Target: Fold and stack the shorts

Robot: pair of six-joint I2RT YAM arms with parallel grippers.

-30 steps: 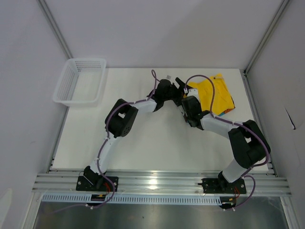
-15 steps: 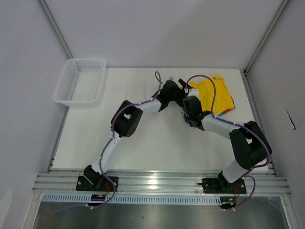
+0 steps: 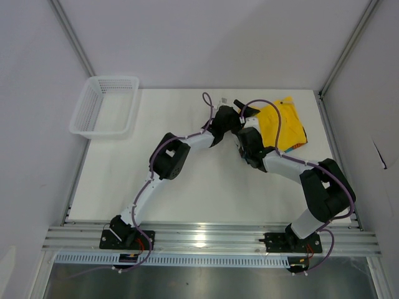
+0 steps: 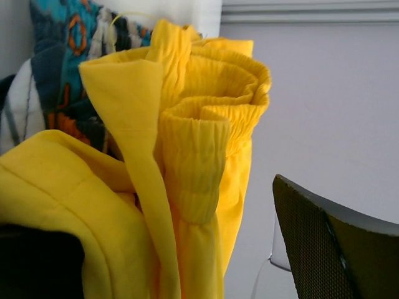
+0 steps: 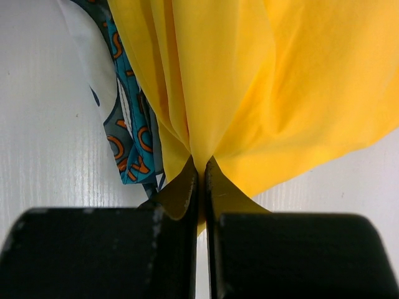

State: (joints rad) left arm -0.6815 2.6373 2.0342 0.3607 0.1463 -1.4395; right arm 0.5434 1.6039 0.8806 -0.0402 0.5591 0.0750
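Shorts far R on table; basket far L.

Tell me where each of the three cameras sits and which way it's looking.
Top external: overhead behind the near edge, looking down on the table; left arm and right arm show.
Left wrist: on the left arm, facing the yellow shorts close up; both fingers show.
Right wrist: looking down at the right gripper, shut on the yellow shorts.
Both wrist views share the printed shorts.

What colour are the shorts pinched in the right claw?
Plain bright yellow shorts, clearest in the right wrist view.
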